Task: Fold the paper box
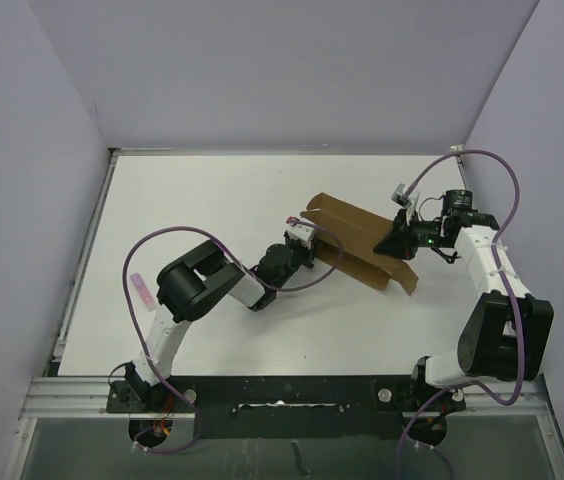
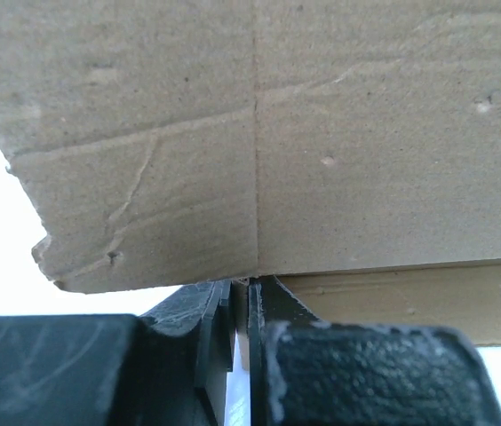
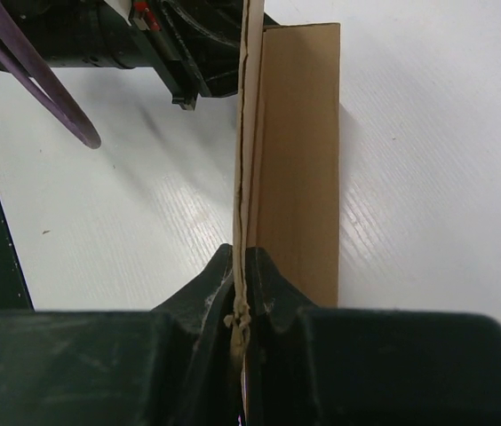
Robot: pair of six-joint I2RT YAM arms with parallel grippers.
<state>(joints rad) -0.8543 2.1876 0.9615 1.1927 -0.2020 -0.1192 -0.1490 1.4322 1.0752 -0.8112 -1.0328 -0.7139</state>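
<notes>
Close by, the scuffed black left gripper (image 2: 241, 297) is pinched tight on the lower edge of the paper box (image 1: 362, 240). The right gripper (image 3: 240, 266) is clamped on a frayed flap seen edge-on. The creased brown cardboard stands half-raised right of centre on the ribbed white table (image 1: 202, 200).

Plain brown paper box (image 1: 355, 235), partly folded with flaps raised, lies right of the table's centre

On the left wrist we only get a chunk of the paper box (image 2: 339, 133), cut off along the top and right edges.
</notes>
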